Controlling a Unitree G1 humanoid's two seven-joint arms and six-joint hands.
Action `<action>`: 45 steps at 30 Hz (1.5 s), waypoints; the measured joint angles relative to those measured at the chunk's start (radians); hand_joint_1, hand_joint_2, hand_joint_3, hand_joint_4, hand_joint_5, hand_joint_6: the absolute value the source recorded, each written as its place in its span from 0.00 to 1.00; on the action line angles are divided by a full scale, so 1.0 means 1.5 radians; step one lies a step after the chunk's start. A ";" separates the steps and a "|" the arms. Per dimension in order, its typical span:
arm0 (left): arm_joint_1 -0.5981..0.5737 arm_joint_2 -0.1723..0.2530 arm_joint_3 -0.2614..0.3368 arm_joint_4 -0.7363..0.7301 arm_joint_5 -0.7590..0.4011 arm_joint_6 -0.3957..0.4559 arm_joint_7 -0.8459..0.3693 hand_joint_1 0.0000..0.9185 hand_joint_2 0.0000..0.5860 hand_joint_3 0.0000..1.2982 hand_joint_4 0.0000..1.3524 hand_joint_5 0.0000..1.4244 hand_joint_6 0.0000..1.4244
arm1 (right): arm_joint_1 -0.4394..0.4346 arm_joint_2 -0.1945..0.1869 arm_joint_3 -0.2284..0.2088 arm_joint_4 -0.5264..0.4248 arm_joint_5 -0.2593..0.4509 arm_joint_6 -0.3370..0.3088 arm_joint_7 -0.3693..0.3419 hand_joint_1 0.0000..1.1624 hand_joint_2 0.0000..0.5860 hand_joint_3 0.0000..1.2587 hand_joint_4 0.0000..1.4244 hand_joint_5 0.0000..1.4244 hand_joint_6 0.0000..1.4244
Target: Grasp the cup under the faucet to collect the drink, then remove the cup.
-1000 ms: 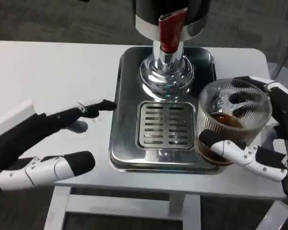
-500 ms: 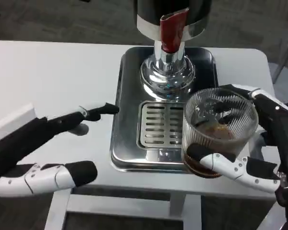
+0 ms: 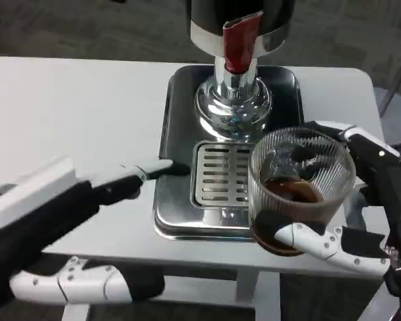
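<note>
cup holds a shallow layer of brown drink; sits in front of the faucet and to its right, over the front right corner of the drip tray, not under the spout; right hand wraps its fingers around the ribbed wall; left hand spread, holding nothing, one fingertip at the tray's left edge; collecting looks done; removal looks underway, cup not yet set clear of the tray.

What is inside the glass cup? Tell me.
The cup in the right robot hand holds a shallow layer of brown drink. Ribbed glass and fingers hide its bottom.
</note>
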 measured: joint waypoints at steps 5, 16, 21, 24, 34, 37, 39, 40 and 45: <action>0.023 -0.011 0.002 -0.031 0.051 -0.026 0.007 0.00 0.08 0.05 0.00 0.00 0.12 | 0.017 -0.011 0.006 -0.009 0.000 0.000 0.011 0.71 0.37 0.80 0.83 1.00 1.00; 0.053 -0.024 0.022 -0.062 0.106 -0.087 0.018 0.00 0.12 0.02 0.00 0.00 0.10 | 0.038 -0.033 0.007 -0.025 0.000 -0.002 0.022 0.71 0.38 0.80 0.82 1.00 1.00; 0.059 -0.031 0.029 -0.073 0.107 -0.091 0.020 0.00 0.12 0.01 0.00 0.00 0.09 | 0.050 -0.044 0.000 -0.036 0.005 -0.012 0.023 0.71 0.38 0.80 0.83 1.00 1.00; 0.068 -0.034 0.039 -0.082 0.107 -0.091 0.020 0.00 0.12 0.01 0.00 0.00 0.09 | 0.059 -0.047 -0.004 -0.036 0.009 -0.012 0.025 0.71 0.38 0.80 0.83 1.00 1.00; 0.102 -0.043 0.053 -0.104 0.109 -0.091 0.020 0.00 0.12 0.00 0.00 0.00 0.09 | 0.068 -0.049 -0.011 -0.054 0.018 -0.012 0.034 0.71 0.38 0.80 0.83 1.00 1.00; 0.106 -0.044 0.053 -0.104 0.110 -0.091 0.021 0.00 0.12 0.00 0.00 0.00 0.09 | 0.072 -0.049 -0.013 -0.054 0.018 -0.012 0.034 0.71 0.38 0.80 0.83 1.00 1.00; 0.106 -0.044 0.053 -0.105 0.110 -0.091 0.021 0.00 0.12 0.00 0.00 0.00 0.09 | 0.074 -0.049 -0.013 -0.054 0.019 -0.012 0.034 0.71 0.38 0.80 0.83 1.00 1.00; 0.106 -0.044 0.053 -0.105 0.110 -0.091 0.021 0.00 0.12 0.00 0.00 0.00 0.09 | 0.074 -0.049 -0.014 -0.054 0.019 -0.012 0.034 0.71 0.38 0.80 0.83 1.00 1.00; 0.106 -0.044 0.053 -0.105 0.109 -0.091 0.021 0.00 0.13 0.00 0.00 0.00 0.09 | 0.075 -0.048 -0.014 -0.054 0.019 -0.012 0.034 0.70 0.39 0.80 0.83 1.00 1.00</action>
